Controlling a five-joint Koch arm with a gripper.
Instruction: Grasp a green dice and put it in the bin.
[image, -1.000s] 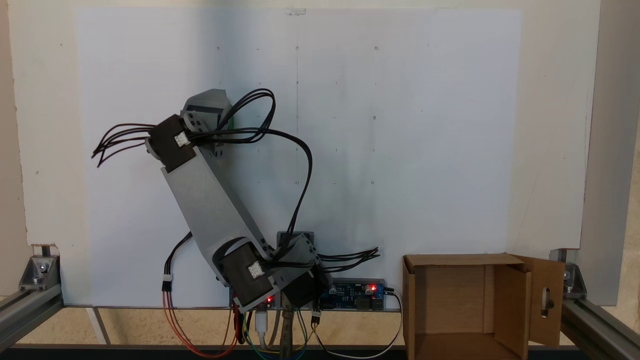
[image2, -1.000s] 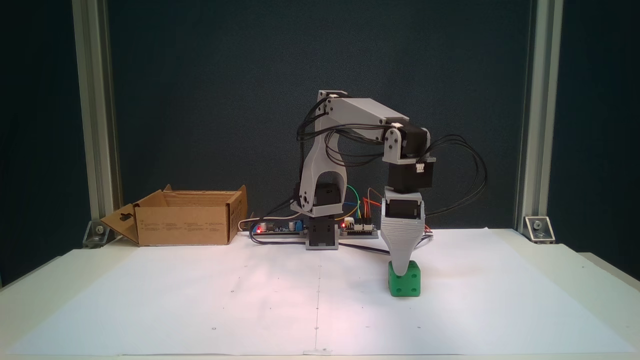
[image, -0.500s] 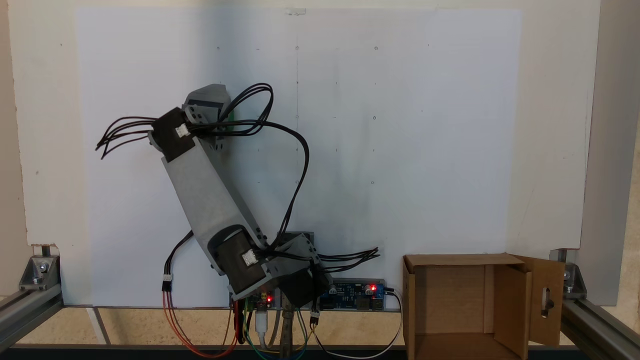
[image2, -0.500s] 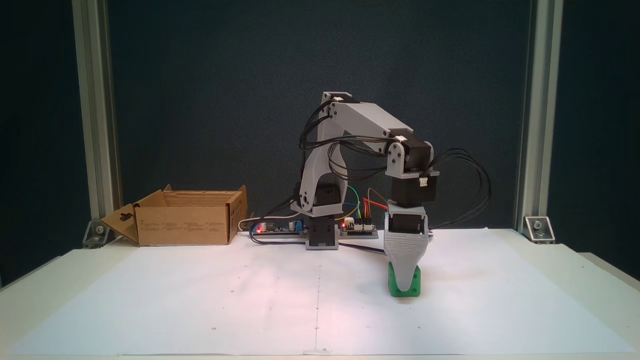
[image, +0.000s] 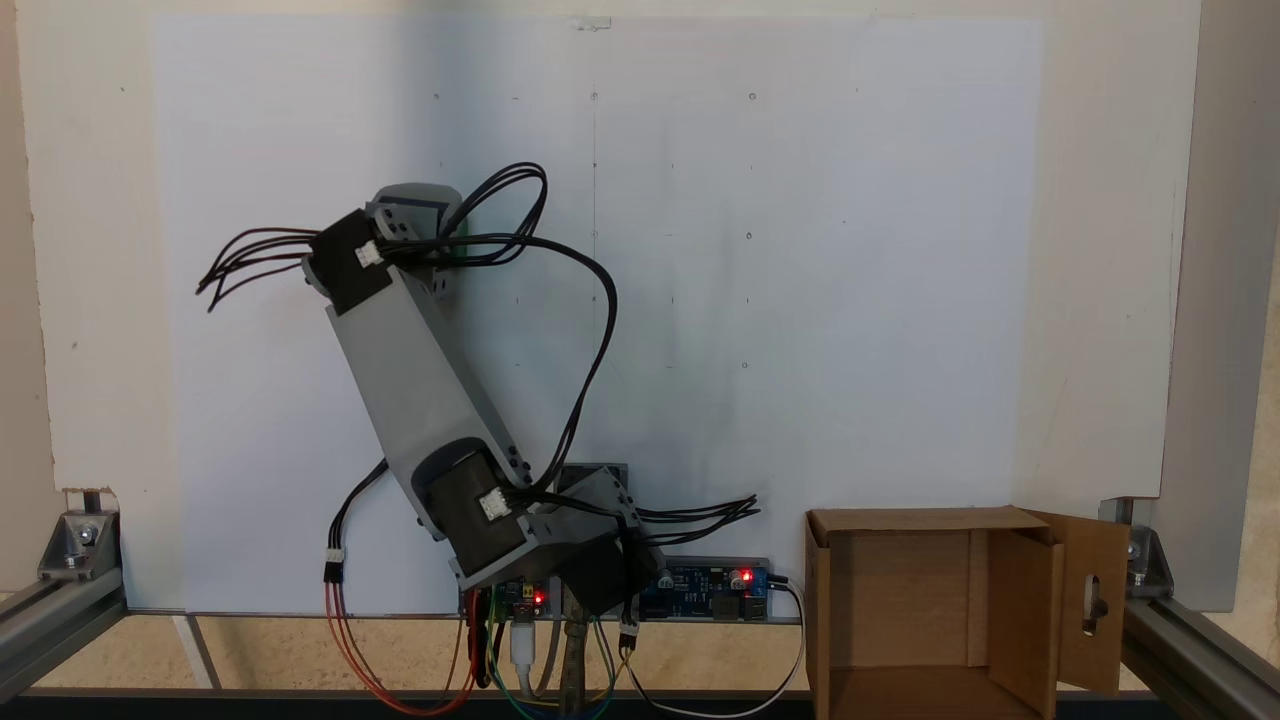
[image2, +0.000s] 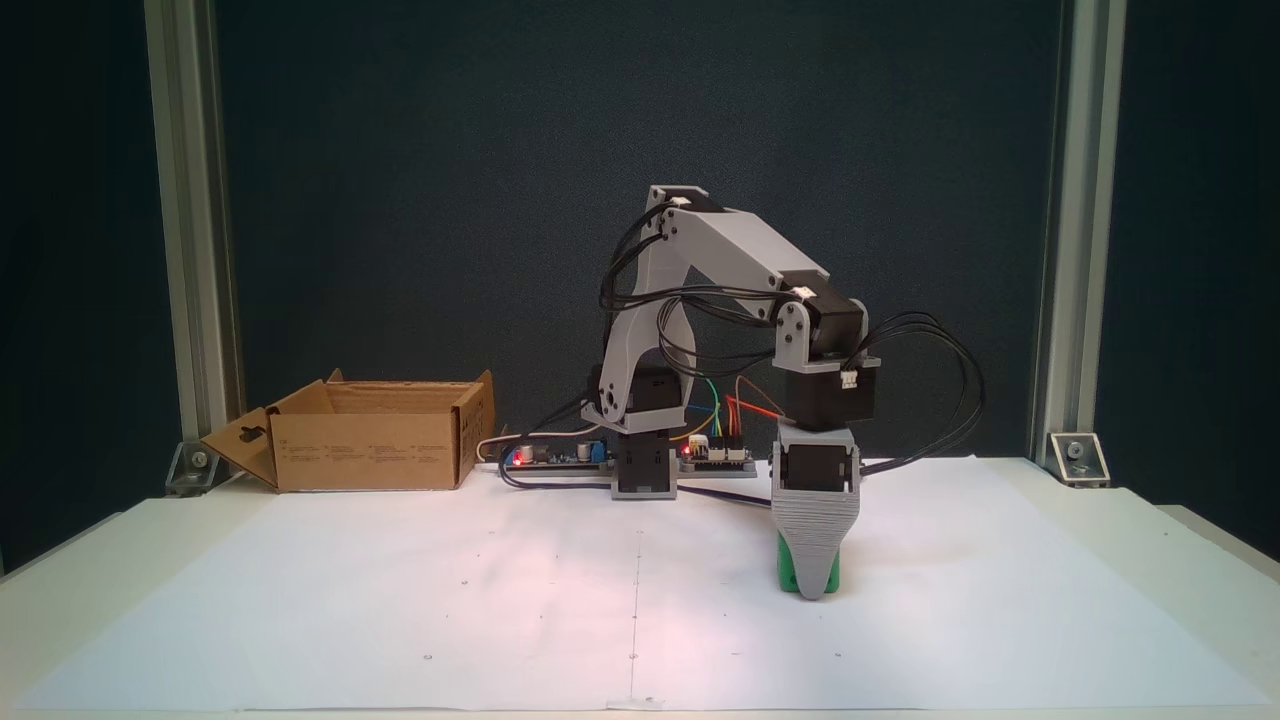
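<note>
Green dice (image2: 789, 570) sits flat on white paper sheet (image2: 500, 600), abt 4 o'clock from arm base (image2: 644, 470) in a fixed view; cube, so no long axis, pips hidden. Gripper (image2: 815, 590) points straight down, tip at paper level, grey jaw covering most of dice front. Jaws one behind other; can't tell if clamped. In a fixed view from above, just a green sliver (image: 466, 236) beside wrist, but bin (image: 900, 520) interior shows, slotted flap at 3 o'clock. Bin (image2: 370, 450) well apart from dice, approx 9 o'clock from base. Dark backdrop, alu frame posts (image2: 190, 250).
</note>
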